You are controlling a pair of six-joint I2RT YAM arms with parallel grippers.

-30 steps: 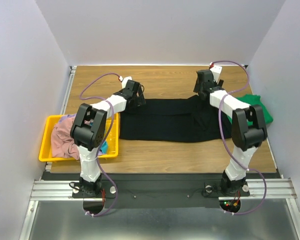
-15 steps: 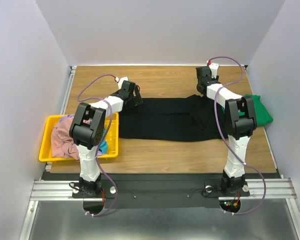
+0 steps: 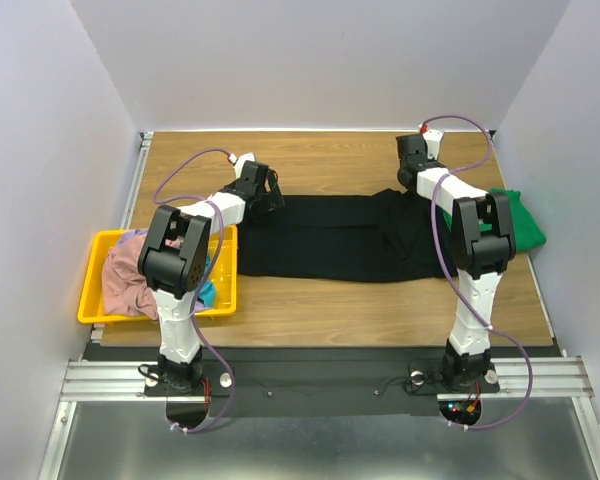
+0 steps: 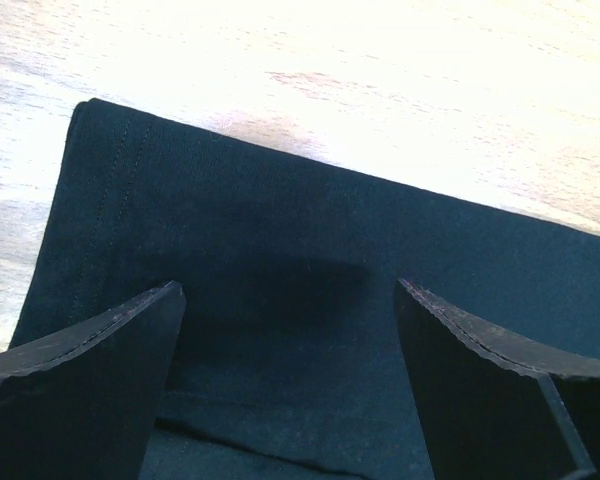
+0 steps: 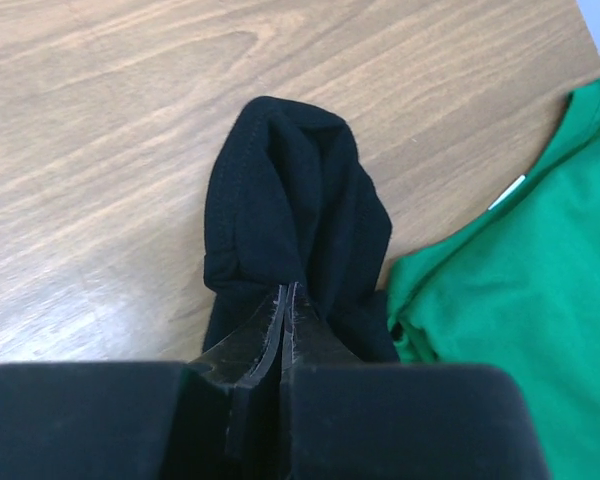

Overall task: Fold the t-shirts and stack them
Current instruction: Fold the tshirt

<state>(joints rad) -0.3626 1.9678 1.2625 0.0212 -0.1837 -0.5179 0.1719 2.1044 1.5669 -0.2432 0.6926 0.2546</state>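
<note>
Now, table edges: the table shows a bare wood strip between the black t-shirt and the back wall, and a wider bare strip between the shirt's near hem and the arm bases.
Left side: yellow bin at the left edge, just beside the shirt's left end.
Right side: green t-shirt at the right edge, just beside the black cloth.
Shirt position: mid-table, lying flat as a broad band.
Long axis: left to right, with the right end bunched.
Left arm: left gripper over the shirt's far-left corner, fingers spread wide, holding nothing.
Right arm: right gripper at the far-right corner, fingers pinched tight on a gathered fold of black cloth.
Bin contents: dusty-pink t-shirt heaped, with teal cloth at its near right.
</note>
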